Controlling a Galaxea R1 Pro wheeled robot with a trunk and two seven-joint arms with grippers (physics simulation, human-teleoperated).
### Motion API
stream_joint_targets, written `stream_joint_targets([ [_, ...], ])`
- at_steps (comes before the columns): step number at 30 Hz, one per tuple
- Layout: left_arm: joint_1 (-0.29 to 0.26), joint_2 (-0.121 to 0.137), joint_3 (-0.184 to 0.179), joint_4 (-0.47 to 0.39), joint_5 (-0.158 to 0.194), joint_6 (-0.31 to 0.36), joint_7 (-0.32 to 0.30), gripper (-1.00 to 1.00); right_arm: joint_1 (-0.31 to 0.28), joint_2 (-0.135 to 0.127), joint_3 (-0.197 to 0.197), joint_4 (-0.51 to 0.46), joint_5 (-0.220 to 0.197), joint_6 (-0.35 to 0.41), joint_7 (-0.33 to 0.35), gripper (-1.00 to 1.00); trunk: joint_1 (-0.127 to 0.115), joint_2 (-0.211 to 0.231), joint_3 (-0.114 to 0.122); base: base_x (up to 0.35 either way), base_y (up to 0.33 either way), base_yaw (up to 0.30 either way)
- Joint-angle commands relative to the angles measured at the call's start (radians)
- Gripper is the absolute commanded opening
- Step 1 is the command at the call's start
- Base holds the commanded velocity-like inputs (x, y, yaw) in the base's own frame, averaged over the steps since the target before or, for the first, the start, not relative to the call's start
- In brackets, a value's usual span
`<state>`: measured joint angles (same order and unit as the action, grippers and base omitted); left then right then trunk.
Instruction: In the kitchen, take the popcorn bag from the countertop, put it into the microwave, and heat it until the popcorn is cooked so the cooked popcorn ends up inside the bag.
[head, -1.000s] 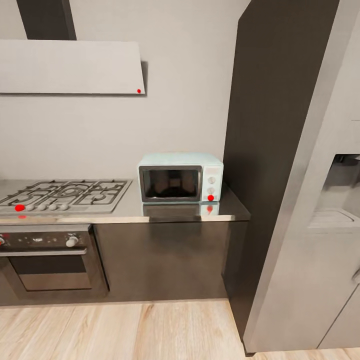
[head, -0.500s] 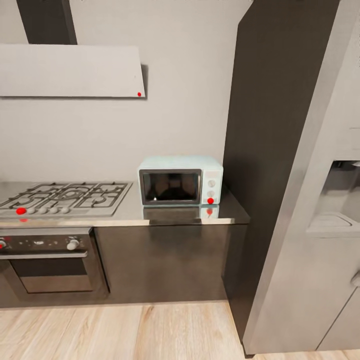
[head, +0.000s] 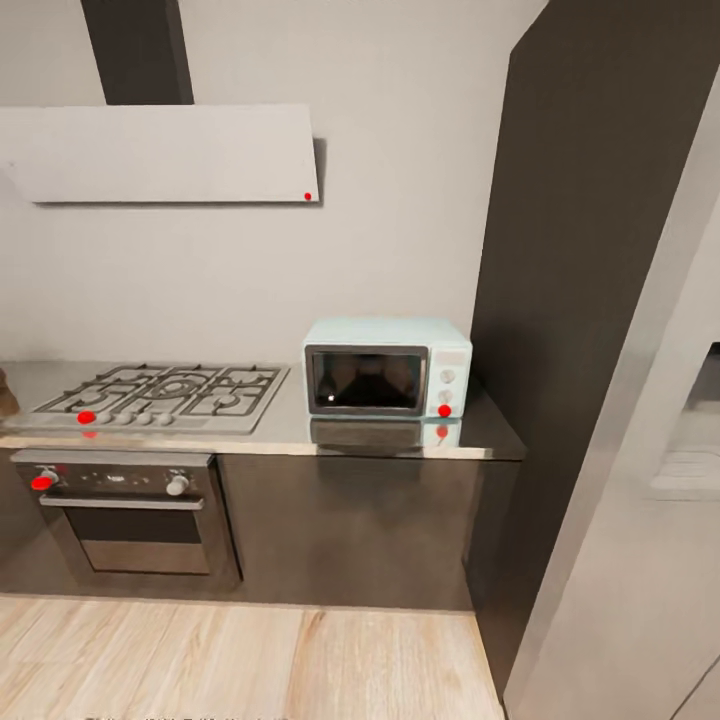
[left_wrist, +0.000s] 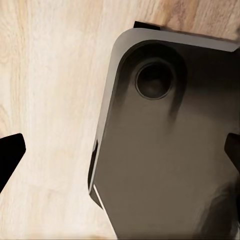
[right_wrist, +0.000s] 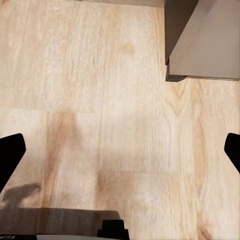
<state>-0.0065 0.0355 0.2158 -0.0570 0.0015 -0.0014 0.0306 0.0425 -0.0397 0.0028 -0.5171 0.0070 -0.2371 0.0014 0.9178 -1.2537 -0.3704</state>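
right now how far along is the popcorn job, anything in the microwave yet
Nothing looks done yet. The microwave sits on the countertop beside the gas hob, door shut; its dark glass does not let me tell what is inside. Both grippers are open over the wood floor, the left gripper and the right gripper each holding nothing. Left: fetch the bag, load it, heat it.

head cam: faces kitchen wall, mid-range, microwave (head: 387, 369) centre, looks fwd/down | L wrist: straight down, near robot base (left_wrist: 165, 150) | R wrist: straight down | shared: wood floor (right_wrist: 100, 100)
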Motion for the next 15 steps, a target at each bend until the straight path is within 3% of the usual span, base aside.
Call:
stream_joint_targets([
  [1,-0.001,0.0,0.004,0.0,0.0,0.0,0.002,1.0,0.0,0.0,0.0,-0.001,0.001,-0.002,0.0,1.0,-0.004,0.007,0.002,0.0,0.0,0.104],
  [10,-0.001,0.0,0.004,0.0,0.0,0.0,0.002,1.0,0.0,0.0,0.002,-0.095,0.001,-0.083,-0.001,1.0,-0.038,0.07,0.031,0.0,0.0,0.012],
  [15,0.0,-0.002,0.004,0.0,0.0,0.0,0.002,1.0,0.0,0.0,0.001,-0.239,0.001,-0.107,-0.001,1.0,-0.058,0.105,0.046,0.0,0.0,0.0],
])
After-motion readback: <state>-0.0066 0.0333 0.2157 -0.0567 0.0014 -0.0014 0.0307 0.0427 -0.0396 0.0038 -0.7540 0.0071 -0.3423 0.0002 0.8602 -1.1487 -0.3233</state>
